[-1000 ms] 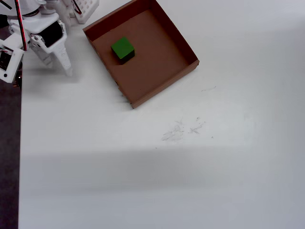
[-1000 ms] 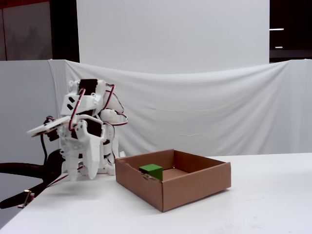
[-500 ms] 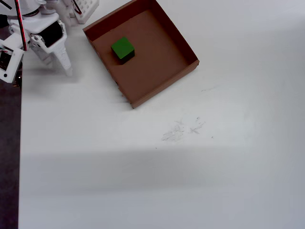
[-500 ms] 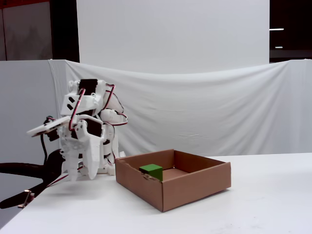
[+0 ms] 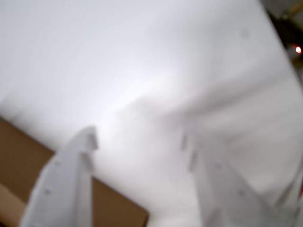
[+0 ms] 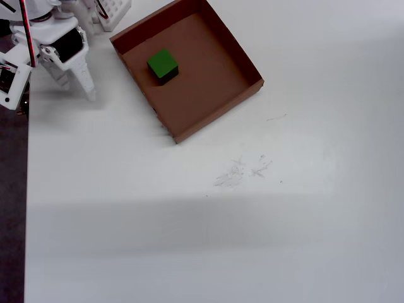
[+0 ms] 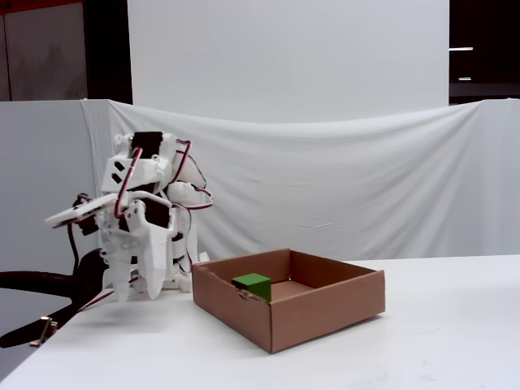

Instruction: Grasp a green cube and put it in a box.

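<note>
The white plastic five-joint arm (image 7: pixel 146 215) is folded back on itself above its base, red and black cables looping along its upper joints. Its two-finger white gripper (image 7: pixel 122 290) points down toward the tabletop. In the wrist view the fingers (image 5: pixel 71 170) stand apart with nothing between them.

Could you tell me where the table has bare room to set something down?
In the overhead view, the table is bare below and right of the box. It is crowded top left: the gripper hangs beside the box, whose floor holds the green cube.
</note>
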